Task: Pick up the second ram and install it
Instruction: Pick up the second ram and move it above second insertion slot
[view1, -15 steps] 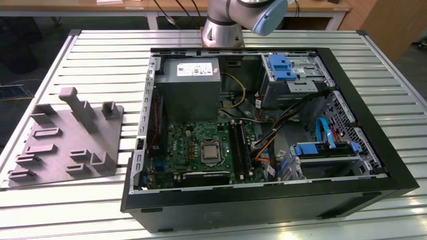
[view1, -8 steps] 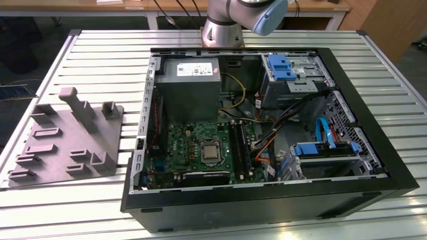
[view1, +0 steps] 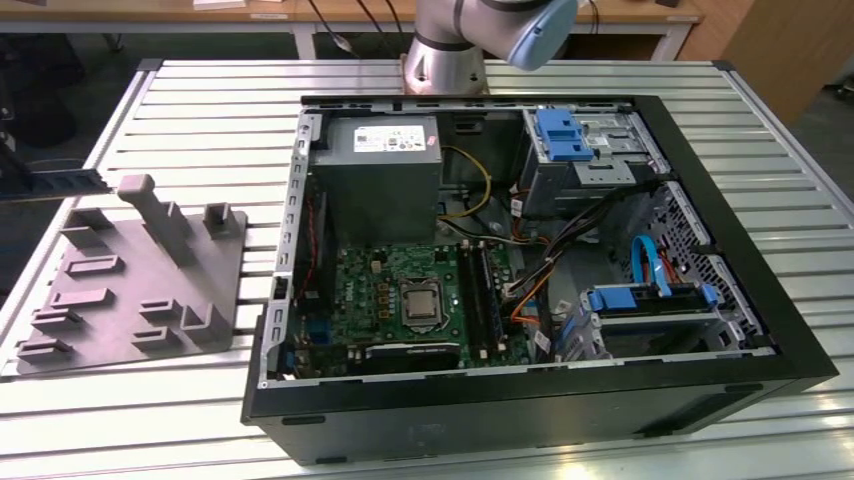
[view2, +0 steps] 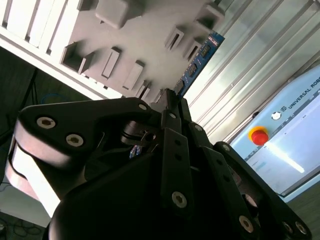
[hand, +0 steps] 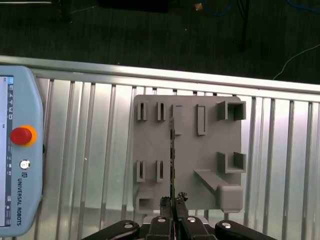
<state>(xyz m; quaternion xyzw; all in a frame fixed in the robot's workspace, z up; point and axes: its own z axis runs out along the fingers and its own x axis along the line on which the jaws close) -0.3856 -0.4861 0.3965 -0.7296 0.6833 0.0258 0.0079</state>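
Jaws of the black metal gripper (hand: 172, 202) are clamped on the middle of the second ram (view2: 197, 64), a long thin bluish-green memory stick with small dark chips. It juts straight out beyond the jaws, edge-on over the grey moulded plastic fixture tray (hand: 200, 155), probably clear of it, though I can't be sure.
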